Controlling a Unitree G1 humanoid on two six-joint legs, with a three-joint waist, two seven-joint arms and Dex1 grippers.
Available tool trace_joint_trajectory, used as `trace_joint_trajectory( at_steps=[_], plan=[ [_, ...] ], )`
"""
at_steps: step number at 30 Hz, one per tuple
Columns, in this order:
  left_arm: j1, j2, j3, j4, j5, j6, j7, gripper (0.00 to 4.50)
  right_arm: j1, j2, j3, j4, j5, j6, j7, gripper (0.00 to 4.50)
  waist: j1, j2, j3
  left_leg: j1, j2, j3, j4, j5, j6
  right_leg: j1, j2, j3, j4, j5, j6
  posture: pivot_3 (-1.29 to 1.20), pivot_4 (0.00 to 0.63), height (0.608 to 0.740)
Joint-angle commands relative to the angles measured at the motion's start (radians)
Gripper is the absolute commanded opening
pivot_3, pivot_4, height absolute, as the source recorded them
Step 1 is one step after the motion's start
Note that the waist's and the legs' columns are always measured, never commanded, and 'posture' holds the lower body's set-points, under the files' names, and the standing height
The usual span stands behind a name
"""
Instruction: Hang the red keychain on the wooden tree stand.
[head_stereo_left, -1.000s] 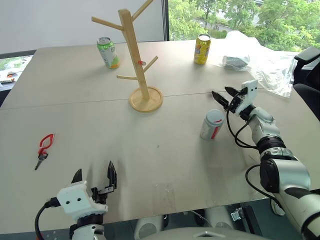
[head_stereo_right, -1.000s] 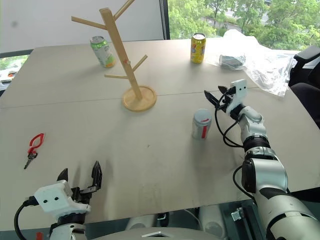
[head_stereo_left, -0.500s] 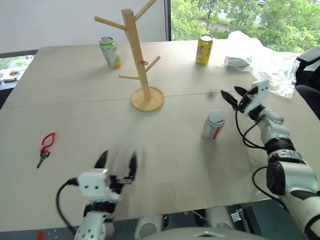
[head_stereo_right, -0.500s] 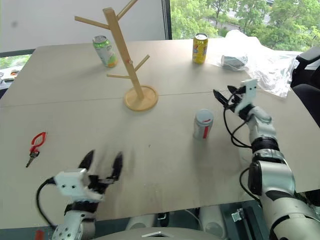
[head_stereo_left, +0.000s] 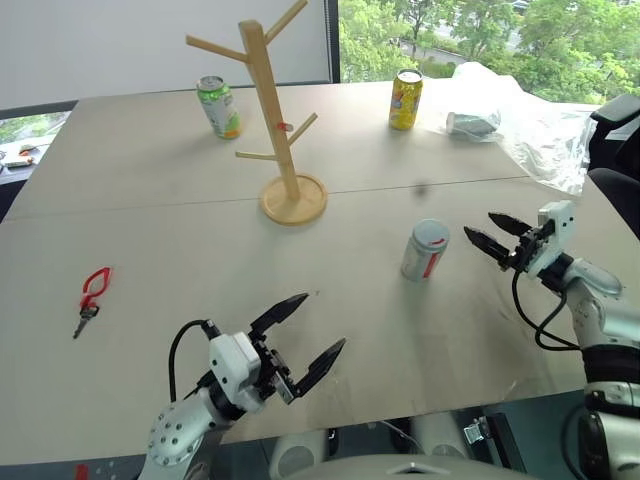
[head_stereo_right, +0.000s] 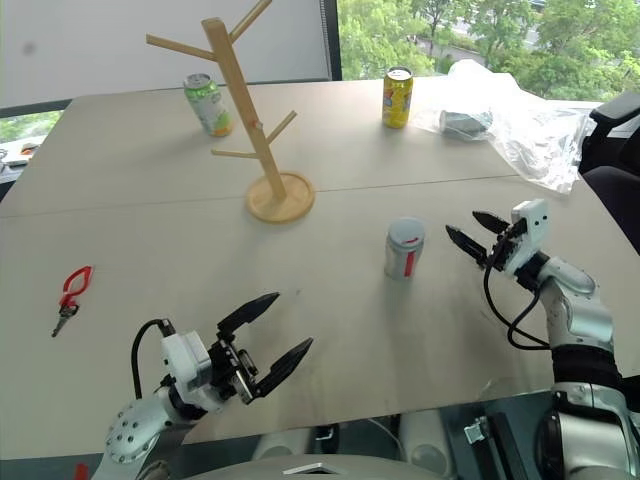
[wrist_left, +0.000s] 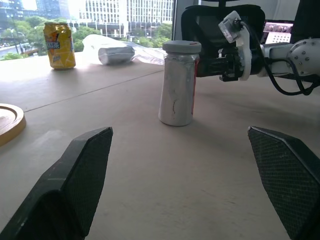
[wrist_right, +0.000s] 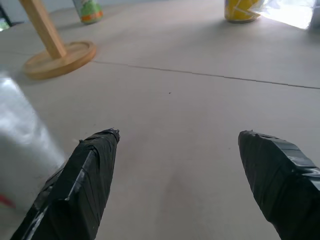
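Left gripper (head_stereo_left: 307, 332) swung inward along near edge, now aimed toward white can (head_stereo_left: 425, 250); right gripper (head_stereo_left: 490, 235) pulled back beside that can. Both sets of fingers spread, empty. Red keychain (head_stereo_left: 91, 297) flat on surface near left edge. Wooden tree stand (head_stereo_left: 280, 120) upright toward far edge.

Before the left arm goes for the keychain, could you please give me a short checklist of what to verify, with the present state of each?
1. Keychain lies free on the table, nothing on it: ok.
2. Left gripper open, holding nothing: ok.
3. Left gripper aimed at keychain: not ok, it points toward the white can.
4. Right gripper open, far from keychain: ok.
5. Tree stand upright, pegs free: ok.
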Motion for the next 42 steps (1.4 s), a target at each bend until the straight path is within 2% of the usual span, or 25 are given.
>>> trace_joint_trajectory(
  at_steps=[1, 9, 18, 38, 42],
  plan=[
    [-0.058, 0.004, 0.001, 0.058, -0.020, -0.009, -0.044, 4.50, 0.062, -0.019, 0.037, -0.197, 0.023, 0.042, 0.006, 4.07, -0.002, 0.000, 0.000, 0.000, 0.000, 0.000, 0.000, 0.000, 0.000, 0.000, 0.000, 0.000, 0.000, 0.000, 0.000, 0.00, 0.150, 0.740],
    [-0.162, -0.010, -0.013, 0.133, -0.028, 0.013, -0.085, 4.50, 0.090, 0.002, 0.089, -0.328, 0.014, 0.070, -0.047, 4.07, -0.002, 0.000, 0.000, 0.000, 0.000, 0.000, 0.000, 0.000, 0.000, 0.000, 0.000, 0.000, 0.000, 0.001, 0.001, 0.00, 0.150, 0.740],
    [-0.151, -0.013, -0.007, 0.123, -0.012, 0.004, -0.081, 4.50, 0.068, 0.028, 0.155, -0.348, 0.037, 0.080, -0.021, 4.07, -0.002, 0.000, 0.000, 0.000, 0.000, 0.000, 0.000, 0.000, 0.000, 0.001, 0.000, 0.000, 0.000, 0.000, 0.000, 0.00, 0.150, 0.740],
    [-0.101, 0.000, -0.004, 0.003, 0.007, 0.057, 0.003, 4.50, -0.026, 0.131, 0.247, -0.213, 0.004, 0.036, -0.012, 4.07, -0.001, 0.000, 0.000, 0.000, 0.000, 0.000, 0.000, 0.000, 0.000, 0.001, 0.000, 0.000, 0.000, 0.000, 0.000, 0.00, 0.150, 0.740],
    [-0.106, 0.001, -0.005, -0.011, 0.009, 0.072, 0.015, 4.50, -0.025, 0.137, 0.242, -0.204, -0.001, 0.021, -0.021, 2.34, 0.000, 0.000, 0.000, 0.000, 0.000, 0.000, 0.000, 0.000, 0.000, 0.001, 0.000, 0.000, 0.000, 0.000, 0.000, 0.00, 0.150, 0.740]
  ],
)
